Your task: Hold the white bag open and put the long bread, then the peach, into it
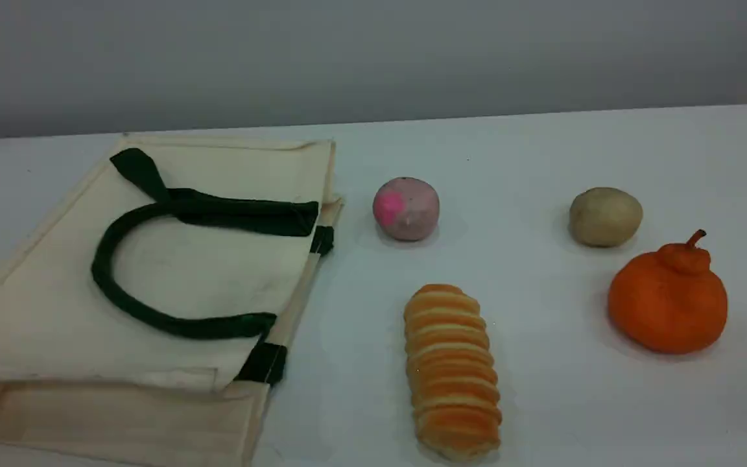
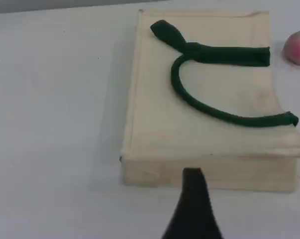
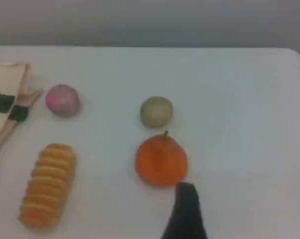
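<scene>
The long bread (image 3: 48, 185) lies near the peach (image 3: 62, 100), left of the orange fruit (image 3: 161, 160).

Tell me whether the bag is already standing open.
No, the white bag lies flat and closed on the table, with its green handle resting on top.

Table (image 1: 542, 143) bears bag (image 1: 205, 259), bread (image 1: 452, 373), peach (image 1: 406, 209) — beige lump (image 1: 605, 216), orange fruit (image 1: 667, 301).

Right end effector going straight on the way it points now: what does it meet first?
Probably the orange stemmed fruit, just ahead of the right end effector and slightly left of its line; depth is unclear.
</scene>
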### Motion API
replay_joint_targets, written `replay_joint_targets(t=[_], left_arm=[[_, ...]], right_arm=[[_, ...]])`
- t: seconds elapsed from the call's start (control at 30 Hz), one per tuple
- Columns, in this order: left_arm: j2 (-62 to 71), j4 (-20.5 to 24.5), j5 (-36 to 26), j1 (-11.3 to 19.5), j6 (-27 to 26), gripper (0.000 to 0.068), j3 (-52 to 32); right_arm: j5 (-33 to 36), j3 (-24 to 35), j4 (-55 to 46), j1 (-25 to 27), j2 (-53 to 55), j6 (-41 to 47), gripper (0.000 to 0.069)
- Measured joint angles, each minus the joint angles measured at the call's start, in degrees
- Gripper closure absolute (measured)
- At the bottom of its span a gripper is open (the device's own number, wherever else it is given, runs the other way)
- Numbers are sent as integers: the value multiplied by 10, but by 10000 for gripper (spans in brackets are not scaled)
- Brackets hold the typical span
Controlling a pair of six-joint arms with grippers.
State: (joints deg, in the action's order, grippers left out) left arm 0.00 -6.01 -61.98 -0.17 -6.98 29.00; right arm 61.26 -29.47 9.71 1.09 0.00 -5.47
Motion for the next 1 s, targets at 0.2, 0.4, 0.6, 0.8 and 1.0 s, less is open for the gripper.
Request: replay_joint_targets(t=[0.2, 0.4, 0.6, 0.8, 1.0], left_arm=[[36, 1, 15, 0, 0, 177, 11], [122, 1, 54, 0, 29, 177, 51], [239, 1, 95, 0, 33, 177, 125], [379, 0, 98, 0, 33, 177, 215], [524, -5, 89, 0, 33, 177, 286]], right_arm=[[-23, -3, 49, 0, 15, 0, 178], [-56, -52, 62, 0, 91, -5, 178], [-79, -148, 62, 0, 208, -6, 178], [-63, -259, 68, 0, 341, -6, 178], [-55, -344, 69, 0, 464, -6, 178]])
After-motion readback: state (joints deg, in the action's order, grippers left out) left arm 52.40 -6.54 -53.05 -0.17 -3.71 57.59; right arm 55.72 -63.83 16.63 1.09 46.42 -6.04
